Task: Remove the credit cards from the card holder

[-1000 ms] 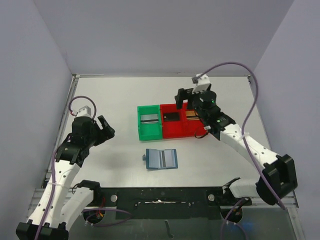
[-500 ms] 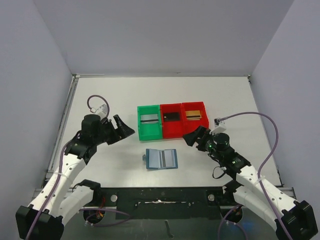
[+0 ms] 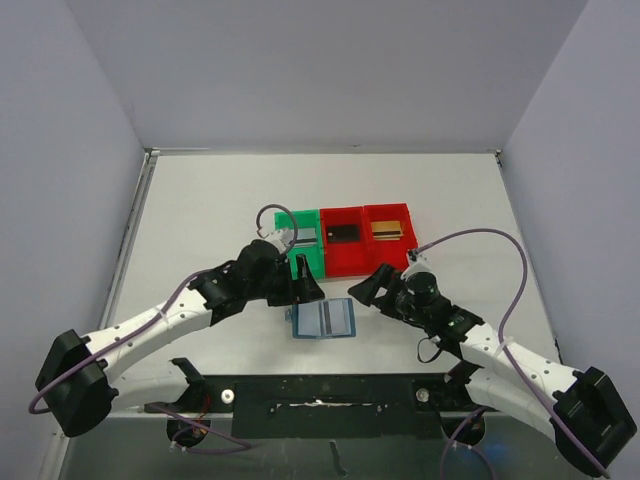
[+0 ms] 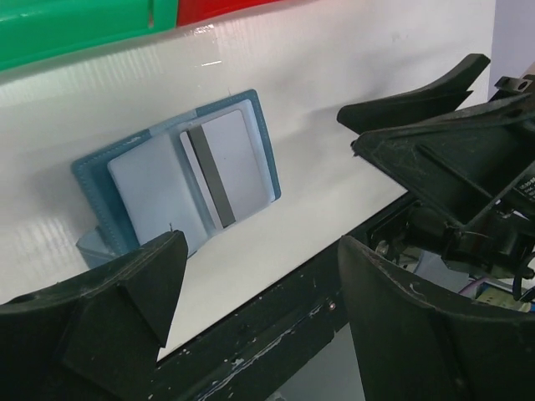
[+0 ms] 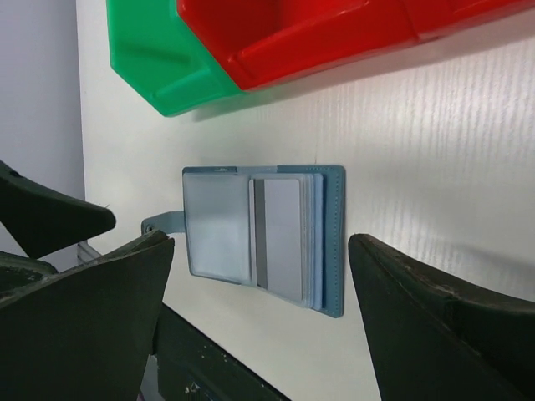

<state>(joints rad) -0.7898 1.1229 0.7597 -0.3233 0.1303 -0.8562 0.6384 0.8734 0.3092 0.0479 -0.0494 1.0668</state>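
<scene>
The left gripper [image 3: 303,285] and right gripper [image 3: 372,285] are held wide beside the card holder [image 3: 324,318], best pinned flat while its seemingly topmost card [image 5: 282,234] is slid out.

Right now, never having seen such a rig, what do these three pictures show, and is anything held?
Two robot arms are bolted at the near edge of a white table. One picture looks down from above; the other two come from cameras on each wrist, so the dark shapes at their bottom edges are that arm's own fingers. The left pincer and right pincer both stand open and hold nothing, flanking the blue card holder, which lies open with a striped card showing. Beyond it sit a green bin and two red bins.
</scene>
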